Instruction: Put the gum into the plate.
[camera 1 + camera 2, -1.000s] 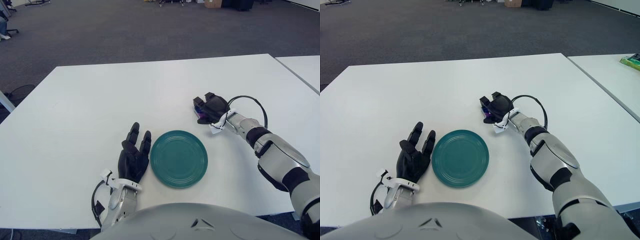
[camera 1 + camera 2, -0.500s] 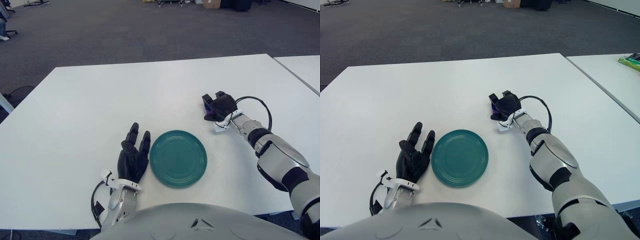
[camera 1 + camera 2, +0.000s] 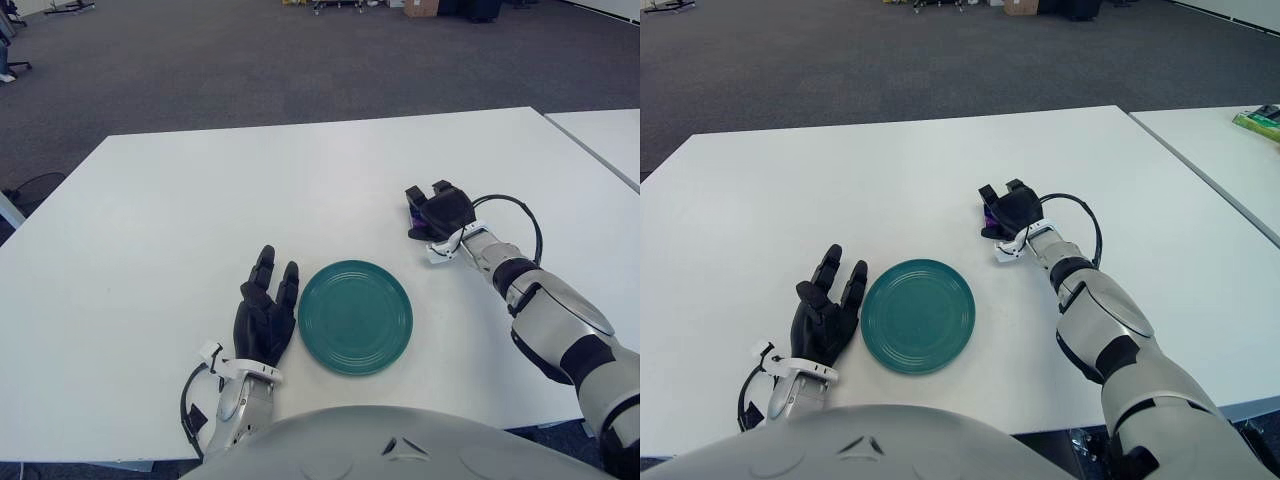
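We see our right hand (image 3: 437, 212) curled around the purple gum pack (image 3: 419, 219) beyond the round, ridged teal plate (image 3: 355, 317) on the smooth white desk (image 3: 200, 210); left hand (image 3: 266, 310) lies spread open beside the plate.

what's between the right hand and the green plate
Nothing: only bare white table separates the right hand, curled on the purple gum, from the plate, clearest in the left eye view.

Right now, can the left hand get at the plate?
Probably yes: the left hand rests open on the table right beside the plate, nothing between them. The right hand is off to the far side.
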{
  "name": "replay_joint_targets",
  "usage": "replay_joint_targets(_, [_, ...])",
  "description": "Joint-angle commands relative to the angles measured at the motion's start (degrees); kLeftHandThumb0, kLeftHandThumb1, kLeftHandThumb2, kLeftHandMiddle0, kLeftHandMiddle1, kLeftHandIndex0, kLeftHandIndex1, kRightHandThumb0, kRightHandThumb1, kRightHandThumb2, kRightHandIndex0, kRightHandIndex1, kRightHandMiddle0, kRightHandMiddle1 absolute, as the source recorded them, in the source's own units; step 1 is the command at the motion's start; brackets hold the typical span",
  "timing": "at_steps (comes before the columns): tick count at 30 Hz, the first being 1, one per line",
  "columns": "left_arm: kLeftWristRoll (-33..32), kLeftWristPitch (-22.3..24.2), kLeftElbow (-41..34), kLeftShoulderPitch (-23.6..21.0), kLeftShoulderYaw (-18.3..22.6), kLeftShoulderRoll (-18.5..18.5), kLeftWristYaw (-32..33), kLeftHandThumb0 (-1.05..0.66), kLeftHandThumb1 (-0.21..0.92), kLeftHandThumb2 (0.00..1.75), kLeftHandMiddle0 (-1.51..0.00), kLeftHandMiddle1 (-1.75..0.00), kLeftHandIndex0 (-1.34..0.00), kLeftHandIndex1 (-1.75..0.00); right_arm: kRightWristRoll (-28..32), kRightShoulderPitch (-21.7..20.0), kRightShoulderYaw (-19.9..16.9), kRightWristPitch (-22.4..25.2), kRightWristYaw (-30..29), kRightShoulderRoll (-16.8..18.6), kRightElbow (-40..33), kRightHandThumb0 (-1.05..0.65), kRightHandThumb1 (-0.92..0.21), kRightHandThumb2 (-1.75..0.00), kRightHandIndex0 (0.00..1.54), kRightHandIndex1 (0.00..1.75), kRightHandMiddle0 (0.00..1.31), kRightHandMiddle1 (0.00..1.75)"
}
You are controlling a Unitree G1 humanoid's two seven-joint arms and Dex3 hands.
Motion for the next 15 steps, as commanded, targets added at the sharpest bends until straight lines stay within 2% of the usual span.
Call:
replay_joint_targets(1, [-0.3,0.5,1.8,0.6,1.0,-3.0,0.9,-1.05,0.92,0.94,-0.02,0.00,0.00,-0.09,0.5,2.5,0.0,-3.8,3.3,1.4,0.6,-0.45,-0.92,-0.75,0.98,1.75,0.64,1.75])
replay_joint_targets(3, [-0.4,0.4,1.8,0.6,1.1,-2.8,0.8,-1.05,0.92,0.94,-0.02,0.00,0.00,-0.09,1.2,1.2,-0.8,-5.2,4.0,1.1,-0.3,-0.45,-0.92,-0.74,0.97,1.75,0.65,1.75])
replay_joint_targets(8, [-0.5,0.6,1.6,0.8,1.5,-2.3,0.7,-1.05,0.92,0.94,-0.01,0.00,0.00,-0.07,5.5,-4.8,-5.4,-12.9,7.7,-2.2,-5.5,-0.46,-0.92,-0.71,1.00,1.75,0.70,1.75])
replay_joint_targets(13, [-0.2,0.8,1.1,1.0,1.5,-1.8,0.6,-1.05,0.92,0.94,-0.01,0.00,0.00,-0.06,7.0,-6.8,-8.6,-16.5,9.2,-4.3,-10.0,-0.46,-0.92,-0.66,1.02,1.75,0.75,1.75])
replay_joint_targets(15, [0.3,0.8,0.9,1.0,1.4,-1.4,0.6,-1.05,0.92,0.95,-0.01,0.00,0.00,-0.06,7.6,-7.0,-10.2,-17.6,11.3,-5.8,-14.9,-0.46,-0.92,-0.64,1.02,1.75,0.77,1.75])
